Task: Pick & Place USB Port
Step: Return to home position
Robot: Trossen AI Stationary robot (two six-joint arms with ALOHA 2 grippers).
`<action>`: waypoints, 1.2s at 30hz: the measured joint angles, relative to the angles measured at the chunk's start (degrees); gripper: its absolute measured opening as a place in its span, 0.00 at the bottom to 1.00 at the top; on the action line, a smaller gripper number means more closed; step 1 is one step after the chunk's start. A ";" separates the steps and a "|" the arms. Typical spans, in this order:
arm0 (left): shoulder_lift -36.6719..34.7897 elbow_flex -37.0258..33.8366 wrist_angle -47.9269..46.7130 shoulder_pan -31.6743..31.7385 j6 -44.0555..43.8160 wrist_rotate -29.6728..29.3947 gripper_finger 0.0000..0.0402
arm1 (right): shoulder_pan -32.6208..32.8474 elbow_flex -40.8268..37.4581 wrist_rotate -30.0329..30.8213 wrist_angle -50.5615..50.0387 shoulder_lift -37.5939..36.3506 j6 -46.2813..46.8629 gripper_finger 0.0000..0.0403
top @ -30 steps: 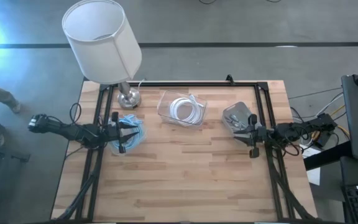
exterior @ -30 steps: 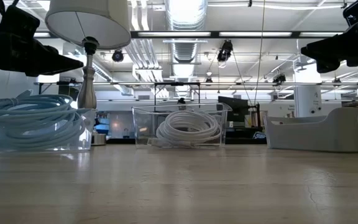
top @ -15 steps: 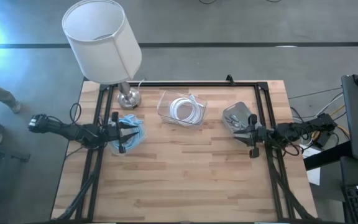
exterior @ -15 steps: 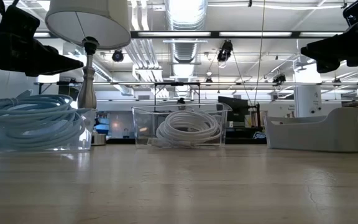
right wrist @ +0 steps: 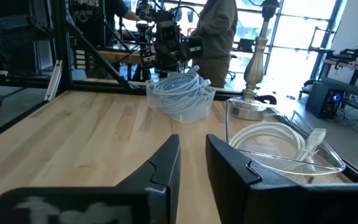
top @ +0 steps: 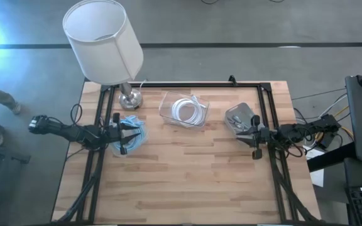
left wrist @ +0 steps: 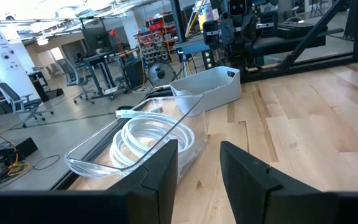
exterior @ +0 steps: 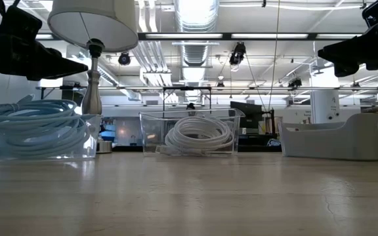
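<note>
Left gripper (top: pixel 131 134) hovers left of the clear plastic tray of white cable (top: pixel 164 108), right gripper (top: pixel 242 134) right; both slightly apart

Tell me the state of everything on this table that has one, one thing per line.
gray plastic bin: upright, cables inside.
coiled white cable: lying in the middle clear plastic bin.
coiled light blue cable: lying in the left clear plastic bin.
white-shaded table lamp: upright.
left gripper: open, empty, raised over the left clear plastic bin.
right gripper: open, empty, raised beside the gray plastic bin.
</note>
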 joint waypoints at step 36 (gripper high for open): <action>0.00 0.02 0.00 -0.01 0.00 0.00 0.31 | 0.00 0.00 0.01 0.00 0.00 0.00 0.18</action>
